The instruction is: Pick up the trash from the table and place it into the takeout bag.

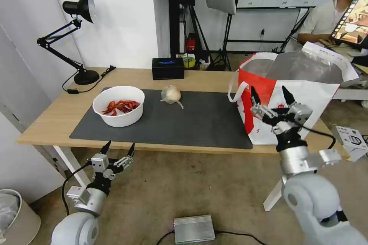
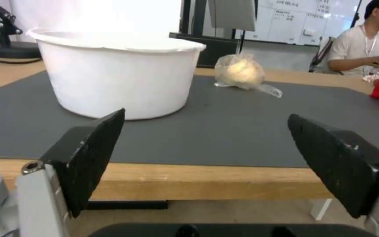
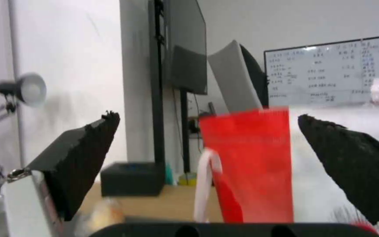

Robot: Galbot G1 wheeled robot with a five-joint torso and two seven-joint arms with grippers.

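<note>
A white round bowl [image 1: 119,106] [image 2: 117,70] of red crayfish shells sits on the dark grey mat [image 1: 191,122] at the left. A balled clear plastic bag [image 1: 171,94] [image 2: 241,71] lies to the right of it near the mat's far edge. The takeout bag [image 1: 295,88] [image 3: 251,158], white with red panels and foil lining, stands open at the table's right end. My left gripper [image 1: 118,149] [image 2: 205,131] is held open in front of the table's front edge, facing the bowl. My right gripper [image 1: 272,96] [image 3: 207,131] is open, raised in front of the takeout bag's near side.
A black tissue box [image 1: 167,68] stands at the table's [image 1: 50,118] back edge, a black desk lamp [image 1: 78,38] at the back left. A silver box [image 1: 193,229] lies on the floor in front. A person sits behind the takeout bag at another desk.
</note>
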